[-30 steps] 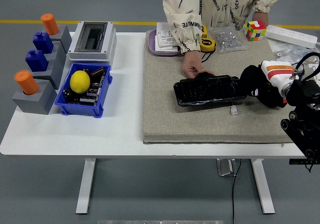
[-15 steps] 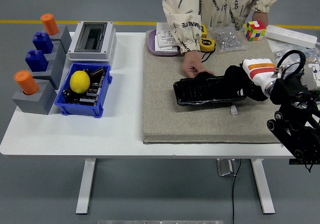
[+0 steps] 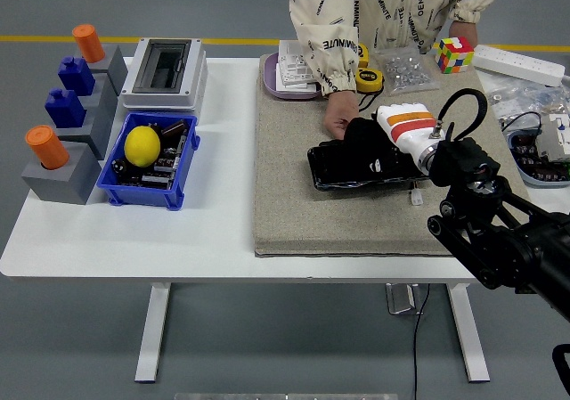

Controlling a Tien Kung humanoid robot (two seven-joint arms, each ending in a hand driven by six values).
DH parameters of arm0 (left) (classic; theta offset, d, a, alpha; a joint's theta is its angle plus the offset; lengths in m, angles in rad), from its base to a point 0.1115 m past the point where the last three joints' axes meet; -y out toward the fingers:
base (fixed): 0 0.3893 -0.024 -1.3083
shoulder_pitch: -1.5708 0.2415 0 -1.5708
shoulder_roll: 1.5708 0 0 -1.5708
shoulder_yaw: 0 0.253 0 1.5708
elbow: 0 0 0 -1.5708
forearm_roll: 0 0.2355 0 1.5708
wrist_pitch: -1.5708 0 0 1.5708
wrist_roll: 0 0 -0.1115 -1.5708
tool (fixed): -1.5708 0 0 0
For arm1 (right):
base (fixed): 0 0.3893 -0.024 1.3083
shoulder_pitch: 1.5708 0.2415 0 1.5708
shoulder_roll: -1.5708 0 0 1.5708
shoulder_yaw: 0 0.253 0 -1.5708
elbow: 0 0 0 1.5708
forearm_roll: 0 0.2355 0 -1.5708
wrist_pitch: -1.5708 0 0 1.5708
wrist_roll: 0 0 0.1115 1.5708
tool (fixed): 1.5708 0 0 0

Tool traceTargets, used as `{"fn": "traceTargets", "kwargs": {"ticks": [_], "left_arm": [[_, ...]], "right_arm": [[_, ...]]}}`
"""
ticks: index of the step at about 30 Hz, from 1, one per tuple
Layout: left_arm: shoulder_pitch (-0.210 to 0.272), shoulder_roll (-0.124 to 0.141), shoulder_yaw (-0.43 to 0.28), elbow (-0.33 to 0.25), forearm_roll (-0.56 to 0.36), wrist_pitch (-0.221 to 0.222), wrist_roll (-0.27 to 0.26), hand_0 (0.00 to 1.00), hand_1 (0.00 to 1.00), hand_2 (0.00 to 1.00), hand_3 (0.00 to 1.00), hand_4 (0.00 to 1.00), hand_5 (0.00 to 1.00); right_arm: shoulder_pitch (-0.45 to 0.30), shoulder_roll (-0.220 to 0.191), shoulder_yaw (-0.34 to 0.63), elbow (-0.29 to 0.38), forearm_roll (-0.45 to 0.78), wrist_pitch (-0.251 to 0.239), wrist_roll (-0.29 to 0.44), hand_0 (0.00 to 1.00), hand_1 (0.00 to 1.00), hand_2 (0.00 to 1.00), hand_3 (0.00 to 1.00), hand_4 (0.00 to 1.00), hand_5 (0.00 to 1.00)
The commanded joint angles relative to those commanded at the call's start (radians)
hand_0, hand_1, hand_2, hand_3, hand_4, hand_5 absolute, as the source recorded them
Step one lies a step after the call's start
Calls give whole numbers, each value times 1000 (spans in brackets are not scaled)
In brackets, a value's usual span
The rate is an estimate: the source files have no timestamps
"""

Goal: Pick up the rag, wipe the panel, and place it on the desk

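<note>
Right hand (image 3: 372,147): it is lying over the middle of the panel, white with orange and red stripes; a dark rag seems to be under it, but whether the fingers are curled around it or pressing it flat cannot be told.
Rag: it cannot be made out apart from the hand, so I am placing it directly beneath the hand, against the panel's top face.
Panel (image 3: 331,165): it is lying flat on the felt mat (image 3: 294,213), its long axis running left to right beneath the hand; a bare stretch is showing on the hand's left, a shorter one on its right.
Coming stroke: judging from that axis, the wipe is calling for travel along the panel's length, toward the left end.
Person's hand (image 3: 339,118): just beyond the robot's hand, it is resting at the panel's far edge, apparently steadying it.
Worktop (image 3: 223,151): bare white surface is lying farther left of the hand, past the mat.
Left hand: it is not showing.
</note>
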Motion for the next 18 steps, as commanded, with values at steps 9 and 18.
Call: {"fn": "traceTargets", "kwargs": {"ticks": [9, 18], "left_arm": [[7, 2, -4, 0, 8, 0, 3, 651, 696, 742, 566, 598, 474], [0, 4, 9, 0, 1, -2, -2, 650, 696, 740, 566, 598, 475]], "right_arm": [[22, 60, -44, 69, -4, 2, -11, 283, 394, 459, 470, 998, 263], [37, 76, -92, 91, 3, 4, -15, 283, 394, 458, 469, 998, 265]]}}
